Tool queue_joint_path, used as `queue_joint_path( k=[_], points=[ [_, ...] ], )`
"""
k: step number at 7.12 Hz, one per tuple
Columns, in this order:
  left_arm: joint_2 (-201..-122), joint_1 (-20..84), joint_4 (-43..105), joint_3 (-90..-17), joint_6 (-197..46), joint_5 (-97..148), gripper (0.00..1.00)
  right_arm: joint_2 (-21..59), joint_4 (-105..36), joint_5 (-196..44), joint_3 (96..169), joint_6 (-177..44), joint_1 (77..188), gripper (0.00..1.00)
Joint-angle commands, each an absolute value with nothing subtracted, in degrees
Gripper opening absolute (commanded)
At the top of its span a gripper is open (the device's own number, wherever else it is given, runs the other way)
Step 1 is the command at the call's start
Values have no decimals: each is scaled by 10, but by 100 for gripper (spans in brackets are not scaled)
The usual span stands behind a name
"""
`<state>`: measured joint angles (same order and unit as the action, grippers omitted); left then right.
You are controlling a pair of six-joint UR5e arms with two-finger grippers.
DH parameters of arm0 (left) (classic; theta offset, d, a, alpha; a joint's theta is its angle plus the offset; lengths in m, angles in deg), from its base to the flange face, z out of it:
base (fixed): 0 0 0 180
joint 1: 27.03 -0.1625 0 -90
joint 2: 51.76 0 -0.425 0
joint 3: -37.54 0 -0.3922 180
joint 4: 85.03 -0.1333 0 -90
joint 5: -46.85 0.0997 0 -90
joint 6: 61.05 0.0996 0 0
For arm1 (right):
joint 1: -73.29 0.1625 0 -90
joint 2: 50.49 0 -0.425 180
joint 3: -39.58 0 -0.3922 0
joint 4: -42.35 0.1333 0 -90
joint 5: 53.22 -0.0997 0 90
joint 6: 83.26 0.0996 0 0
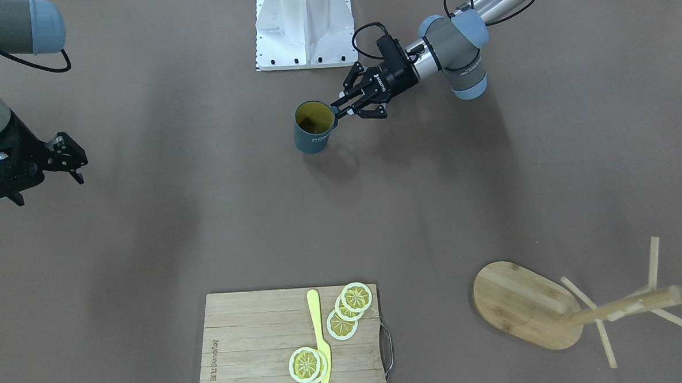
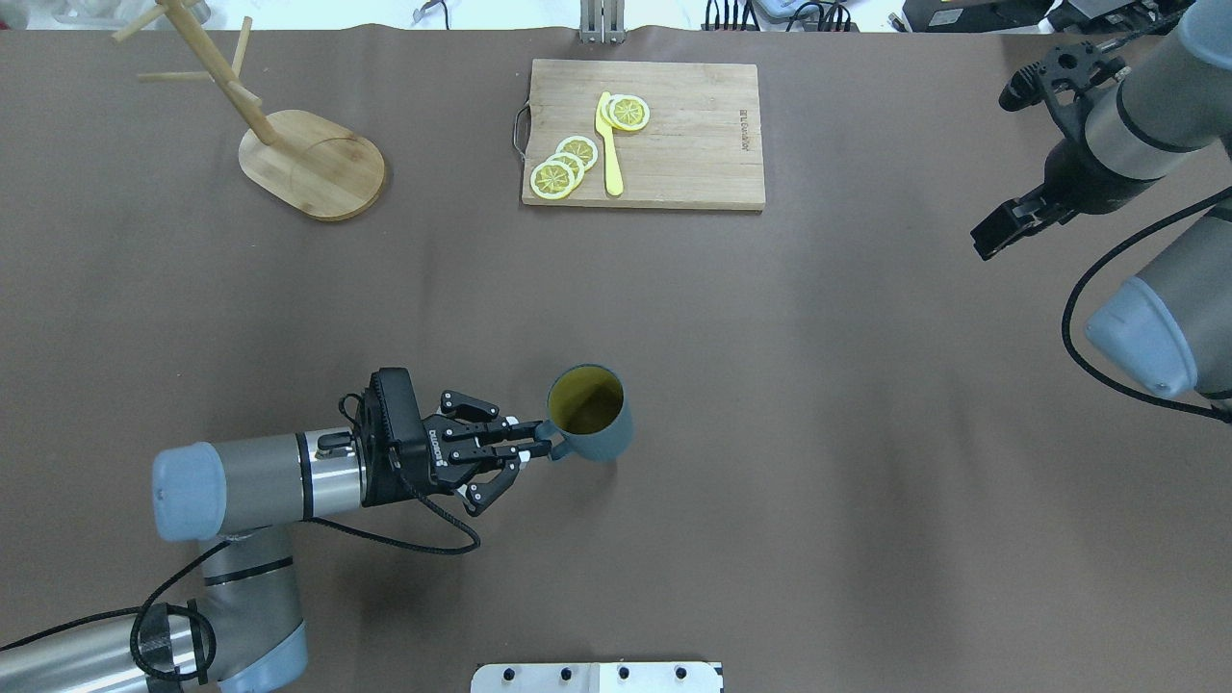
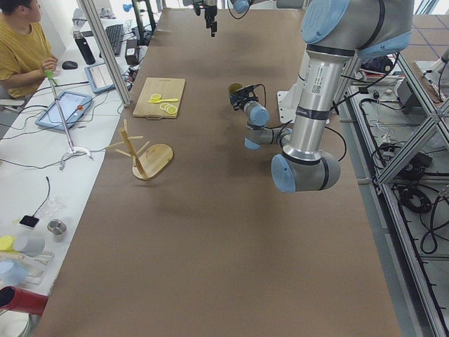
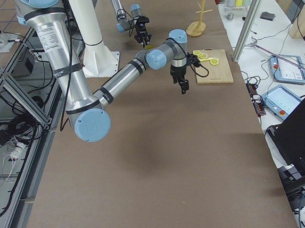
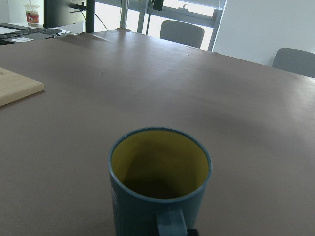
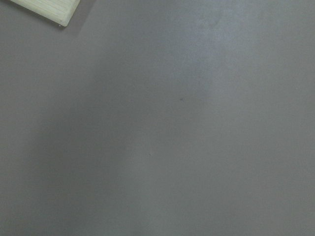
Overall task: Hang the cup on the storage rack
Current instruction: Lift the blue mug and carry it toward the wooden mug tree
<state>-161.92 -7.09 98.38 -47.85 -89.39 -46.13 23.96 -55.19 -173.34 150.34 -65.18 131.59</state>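
Overhead exterior: left claw (image 2: 541, 443) clenched on cup (image 2: 589, 414) handle, right claw (image 1: 75, 160) released; storage rack (image 2: 289, 144) at far-left tabletop (image 2: 770, 433) corner, hang not yet done.

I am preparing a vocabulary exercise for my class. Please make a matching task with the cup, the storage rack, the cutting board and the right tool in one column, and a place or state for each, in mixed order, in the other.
Column one
1. cup
2. storage rack
3. cutting board
4. right tool

Column two
a. carries lemon slices and a yellow knife
b. open and holding nothing
c. stands upright with nothing on its pegs
d. gripped at its handle by the left tool

Pairs: 1-d, 2-c, 3-a, 4-b
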Motion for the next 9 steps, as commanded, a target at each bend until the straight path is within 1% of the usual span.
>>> queue_joint_path(
  k=[1, 3, 6, 9],
  points=[
    [-1613, -12, 985, -486, -1000, -461, 0, 240, -551, -1733, 1505, -651, 1316, 100],
    [-1604, 41, 994, -486, -1154, -464, 0, 240, -551, -1730, 1512, -650, 1316, 100],
    [-1613, 85, 1046, -486, -1426, -464, 0, 257, -551, -1725, 1527, -650, 1317, 100],
    [-1615, 138, 1057, -485, -1578, -465, 0, 263, -550, -1722, 1528, -651, 1317, 100]
  ],
)
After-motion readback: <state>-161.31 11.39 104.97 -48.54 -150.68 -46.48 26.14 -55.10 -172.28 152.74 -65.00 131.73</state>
